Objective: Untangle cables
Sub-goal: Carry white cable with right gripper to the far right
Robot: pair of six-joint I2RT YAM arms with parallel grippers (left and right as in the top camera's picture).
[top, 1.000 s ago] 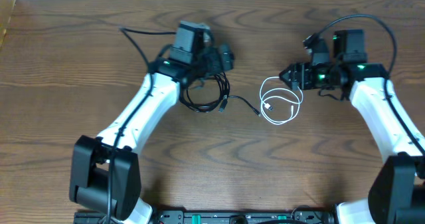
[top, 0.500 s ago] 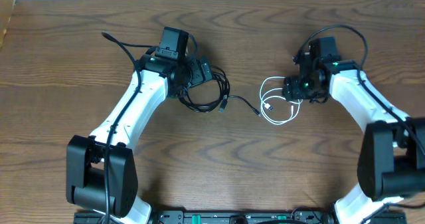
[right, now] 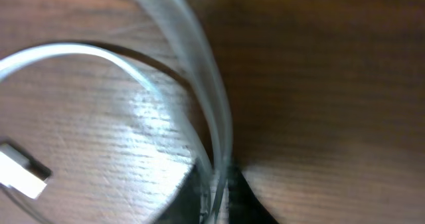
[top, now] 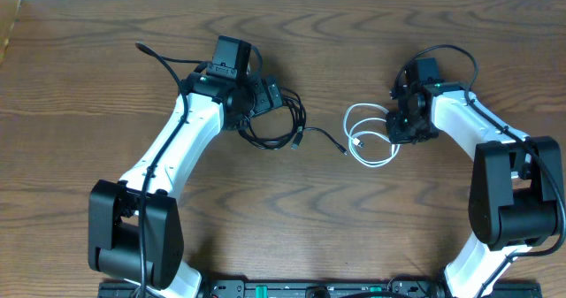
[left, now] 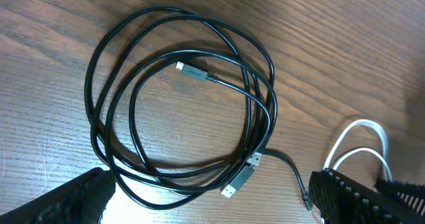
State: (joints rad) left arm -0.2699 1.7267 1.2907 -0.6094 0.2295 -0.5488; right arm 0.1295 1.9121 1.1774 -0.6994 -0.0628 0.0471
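Observation:
The white cable [top: 367, 141] lies in small loops at centre right of the table. My right gripper [top: 403, 126] sits at the loops' right edge and is shut on the white cable [right: 216, 117], whose strands run down between the fingertips of the right gripper [right: 216, 201]. A white plug [right: 23, 171] lies nearby. The black cables [top: 299, 121] form a coil at centre left, with a thin tail reaching toward the white loops. My left gripper [top: 263, 95] hovers open over the coil. In the left wrist view the black cables [left: 192, 71] lie between the wide fingers of the left gripper [left: 212, 207].
A thicker black cord [top: 164, 55] runs from the left arm toward the table's back left. Another black cord [top: 460, 52] arcs over the right wrist. A silver USB plug [left: 239, 179] rests at the coil's lower edge. Bare wood surrounds both bundles.
My right gripper swung in to the right side of the white loops and shut on the cable. The left arm shifted slightly left early on, then held still.

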